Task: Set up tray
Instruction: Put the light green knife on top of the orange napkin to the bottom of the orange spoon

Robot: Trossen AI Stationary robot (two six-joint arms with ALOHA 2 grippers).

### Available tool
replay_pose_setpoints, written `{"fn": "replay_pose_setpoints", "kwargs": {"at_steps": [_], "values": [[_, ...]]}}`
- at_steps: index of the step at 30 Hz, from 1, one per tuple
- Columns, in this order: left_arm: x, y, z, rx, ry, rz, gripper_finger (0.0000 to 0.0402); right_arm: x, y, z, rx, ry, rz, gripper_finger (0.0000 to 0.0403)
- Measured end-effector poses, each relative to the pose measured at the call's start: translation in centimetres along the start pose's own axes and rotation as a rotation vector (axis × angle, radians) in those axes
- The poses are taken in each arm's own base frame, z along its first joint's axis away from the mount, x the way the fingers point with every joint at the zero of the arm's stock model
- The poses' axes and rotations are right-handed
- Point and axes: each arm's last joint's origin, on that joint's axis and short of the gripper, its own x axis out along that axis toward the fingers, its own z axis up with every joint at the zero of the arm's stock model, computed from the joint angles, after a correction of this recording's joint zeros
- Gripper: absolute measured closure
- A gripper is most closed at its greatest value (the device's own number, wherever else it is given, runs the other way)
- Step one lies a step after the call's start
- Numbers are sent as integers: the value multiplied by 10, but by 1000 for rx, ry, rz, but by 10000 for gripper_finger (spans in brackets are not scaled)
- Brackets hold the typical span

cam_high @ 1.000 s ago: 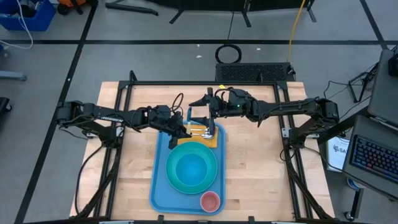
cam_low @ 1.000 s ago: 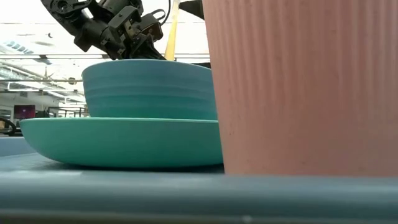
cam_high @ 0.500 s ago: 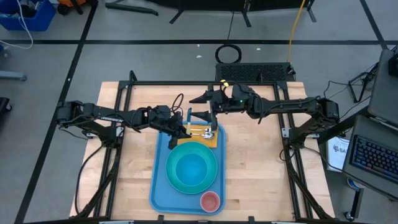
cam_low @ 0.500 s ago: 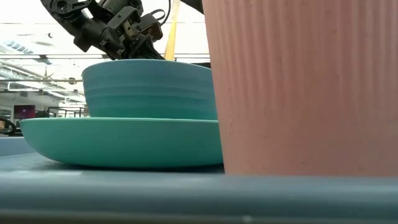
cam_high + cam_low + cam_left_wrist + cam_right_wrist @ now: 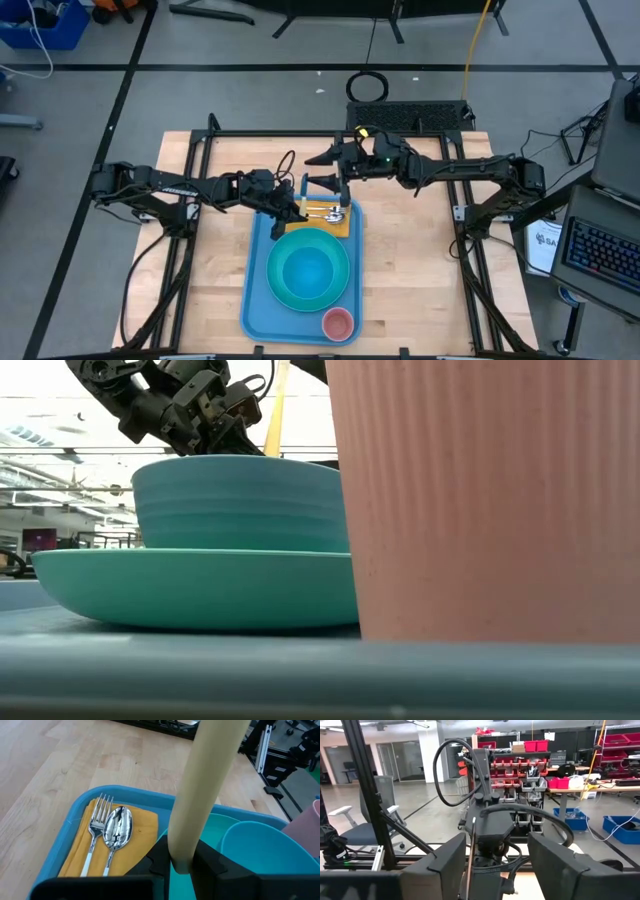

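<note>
The light-blue tray (image 5: 257, 300) lies mid-table. It holds a turquoise plate (image 5: 282, 292) with a bowl (image 5: 308, 268) on it, a pink cup (image 5: 338, 322), and an orange napkin (image 5: 140, 827) with a fork (image 5: 97, 822) and a spoon (image 5: 117, 827) on top. My left gripper (image 5: 298, 210) hangs over the tray's far end, shut on a cream-handled utensil (image 5: 205, 780). My right gripper (image 5: 311, 170) hovers open beyond the napkin, raised, pointing toward the table's left, with the utensil's thin blade between its fingers (image 5: 440, 870). My left gripper pinches the cream handle near its lower end (image 5: 181, 851) between its two fingers (image 5: 160, 859). They come from the table's left, slanting down. The utensil rises up and away from the fingers, tilted and clear of the tray (image 5: 275, 405). Its other end is at my right gripper's fingers.
Bare wooden tabletop (image 5: 420, 280) lies to the left and right of the tray. A black frame (image 5: 300, 133) runs round the table's edges. In the low view the cup (image 5: 480, 500) and bowl (image 5: 240, 505) fill the foreground.
My right gripper has rolled and tipped up a little. Its fingers have swung from beside the napkin toward the table's far edge. The left gripper and the utensil have kept still.
</note>
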Motion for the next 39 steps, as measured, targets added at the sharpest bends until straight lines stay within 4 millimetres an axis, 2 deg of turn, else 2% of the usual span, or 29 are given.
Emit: {"fn": "replay_pose_setpoints", "kwargs": {"at_steps": [12,25,39], "values": [[0,0,0,-2,0,1,353,0,0,0,-11,0,3,307],[0,0,-1,-7,3,2,353,0,1,-2,-7,26,23,394],[0,0,-1,-3,3,2,353,1,4,-3,-14,32,54,402]]}}
